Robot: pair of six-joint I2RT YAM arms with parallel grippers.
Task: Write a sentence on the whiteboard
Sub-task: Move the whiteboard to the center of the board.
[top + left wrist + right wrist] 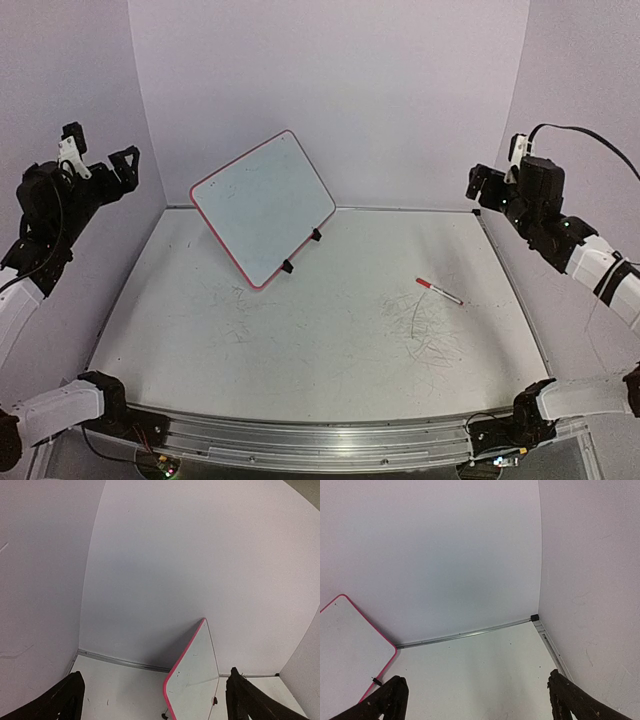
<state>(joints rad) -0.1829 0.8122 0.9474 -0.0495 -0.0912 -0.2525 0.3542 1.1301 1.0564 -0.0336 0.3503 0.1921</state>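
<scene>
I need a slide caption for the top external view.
Blank whiteboard propped at the back; marker lying on table; left gripper and right gripper raised, open.

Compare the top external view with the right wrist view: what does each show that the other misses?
Only top external: the red-tipped marker lying on the scribbled table, the left arm, and the whiteboard whole, propped on two black clip feet. Only right wrist: a close view of the black corner cap at the table's far right, tiny from above. Both: the whiteboard's pink-rimmed face with no lettering, the back wall, and the right arm's spread fingers.
</scene>
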